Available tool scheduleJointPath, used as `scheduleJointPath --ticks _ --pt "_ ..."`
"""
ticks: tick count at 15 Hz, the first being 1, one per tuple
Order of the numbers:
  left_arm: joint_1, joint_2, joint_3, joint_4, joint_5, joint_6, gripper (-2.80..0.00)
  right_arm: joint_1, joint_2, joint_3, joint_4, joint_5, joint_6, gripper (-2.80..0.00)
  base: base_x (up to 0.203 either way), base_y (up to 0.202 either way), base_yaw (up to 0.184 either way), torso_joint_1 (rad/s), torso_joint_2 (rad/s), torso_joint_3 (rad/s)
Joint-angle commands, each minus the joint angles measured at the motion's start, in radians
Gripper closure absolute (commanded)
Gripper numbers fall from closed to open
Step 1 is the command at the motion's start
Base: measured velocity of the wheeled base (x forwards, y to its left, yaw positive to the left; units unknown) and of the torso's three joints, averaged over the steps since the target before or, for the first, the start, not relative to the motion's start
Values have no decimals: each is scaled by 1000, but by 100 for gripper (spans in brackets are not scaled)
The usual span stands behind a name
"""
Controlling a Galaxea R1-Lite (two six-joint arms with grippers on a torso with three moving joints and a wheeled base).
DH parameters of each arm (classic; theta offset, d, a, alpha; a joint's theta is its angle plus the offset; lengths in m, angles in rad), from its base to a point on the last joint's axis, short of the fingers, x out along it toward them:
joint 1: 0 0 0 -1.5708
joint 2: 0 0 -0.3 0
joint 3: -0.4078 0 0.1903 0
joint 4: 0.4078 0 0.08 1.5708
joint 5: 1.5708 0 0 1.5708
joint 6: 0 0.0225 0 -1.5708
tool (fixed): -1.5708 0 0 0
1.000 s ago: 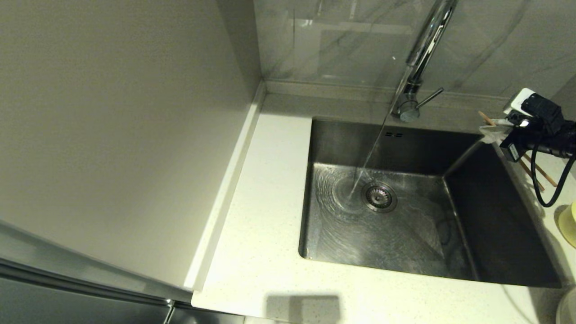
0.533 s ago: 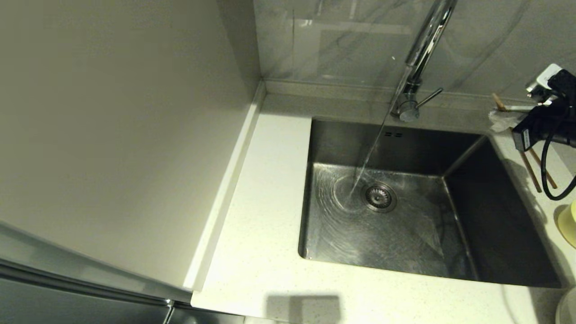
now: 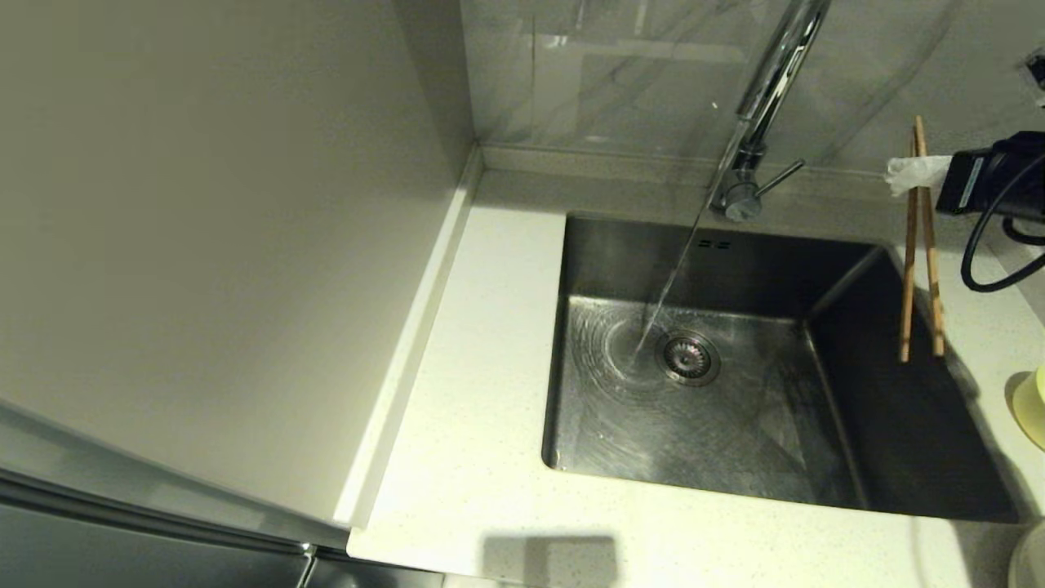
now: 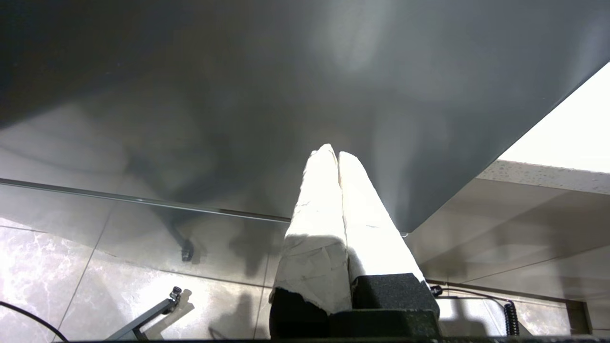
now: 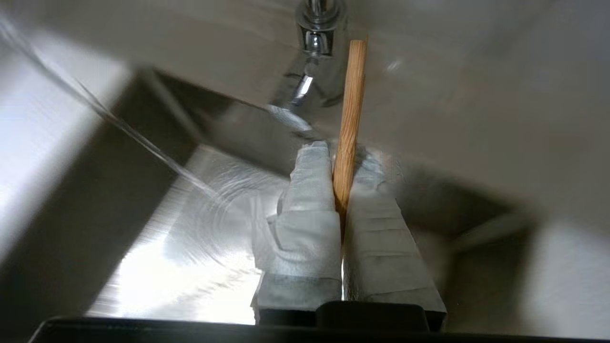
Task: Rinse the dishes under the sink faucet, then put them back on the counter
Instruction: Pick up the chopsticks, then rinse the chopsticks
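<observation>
I read no writing or labels anywhere. The sink (image 3: 735, 425) holds only running water, falling from the faucet (image 3: 755, 122) beside the drain strainer (image 3: 688, 357). My right gripper (image 3: 910, 173), right of the faucet, is clamped on the chopsticks (image 3: 918, 245), which hang upright over the sink's right rim. The bowl (image 3: 1033, 404) sits on the counter (image 3: 482, 367) right of the sink. My left gripper (image 4: 336, 157) is parked beside the counter, jaws together.

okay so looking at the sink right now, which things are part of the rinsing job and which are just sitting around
Part of the job:
- chopsticks, gripped in the right pincer
- sink faucet, water running
- sink
- counter
- pale yellow-green bowl, at the right edge of the head view

Just there:
- left pincer, shut, parked off by the cabinet
- grey marbled wall
</observation>
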Motion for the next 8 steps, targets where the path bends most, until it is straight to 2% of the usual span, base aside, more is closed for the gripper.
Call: scheduleJointPath --ticks 1,3,5,7,8 --pt "0 -2 0 -1 0 0 0 6 -13 -50 61 10 236 0 0 0 0 0 0 0" --pt "0 -2 0 -1 0 0 0 6 -19 -87 125 69 428 0 0 0 0 0 0 0" --pt "0 -2 0 -1 0 0 0 6 -35 -82 140 134 580 0 0 0 0 0 0 0" --pt "0 -2 0 -1 0 0 0 19 -44 -79 138 223 695 0 0 0 0 0 0 0" --pt "0 -2 0 -1 0 0 0 42 -44 -83 134 231 736 0 0 0 0 0 0 0"
